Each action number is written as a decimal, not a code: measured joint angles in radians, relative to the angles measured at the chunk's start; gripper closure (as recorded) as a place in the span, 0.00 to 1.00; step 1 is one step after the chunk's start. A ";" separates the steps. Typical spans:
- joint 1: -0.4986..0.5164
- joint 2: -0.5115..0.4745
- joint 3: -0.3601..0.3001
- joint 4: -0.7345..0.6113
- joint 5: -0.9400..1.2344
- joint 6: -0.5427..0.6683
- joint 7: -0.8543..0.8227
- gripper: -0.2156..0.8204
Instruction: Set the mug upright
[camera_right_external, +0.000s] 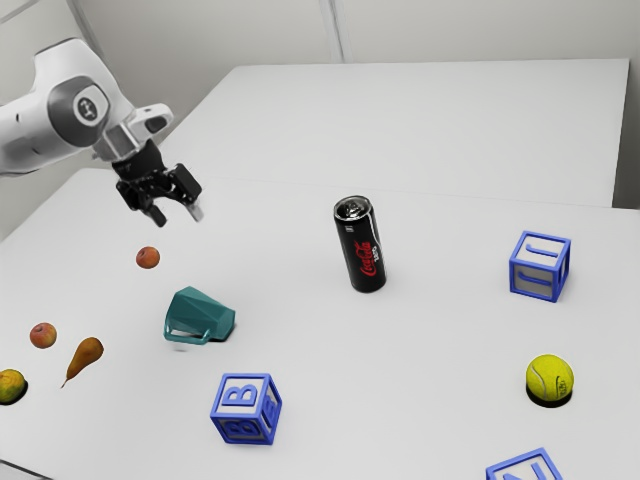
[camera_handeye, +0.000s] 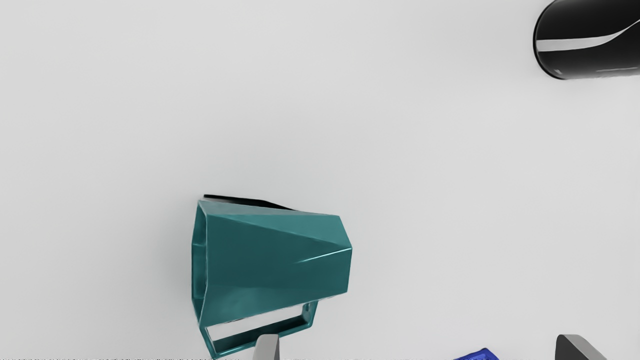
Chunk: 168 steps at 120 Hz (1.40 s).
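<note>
- Teal mug (camera_right_external: 200, 313) lies on its side on the table (camera_right_external: 350, 400), near the B block (camera_right_external: 246, 408).
- Gripper (camera_right_external: 177, 215) hangs above the table, jaws wide and empty.
- Closing off-centre could snag the handle (camera_handeye: 295, 327) and roll the mug.

wall (camera_right_external: 480, 30): pale grey | seam (camera_right_external: 332, 30): narrow, near-vertical | table (camera_right_external: 400, 400): white

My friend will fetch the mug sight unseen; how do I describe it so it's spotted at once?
On the white table, find the upright black can. Toward the exterior view's left lies the mug, between the can and the pear. It is teal and faceted, tipped on its side, and has a handle, unlike its neighbours.
</note>
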 joint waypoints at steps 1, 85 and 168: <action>0.001 -0.004 0.004 -0.008 -0.005 0.004 0.002 0.21; 0.043 0.060 0.207 -0.203 -0.220 0.058 0.373 0.21; 0.075 0.217 0.211 -0.209 -0.518 0.037 0.701 0.21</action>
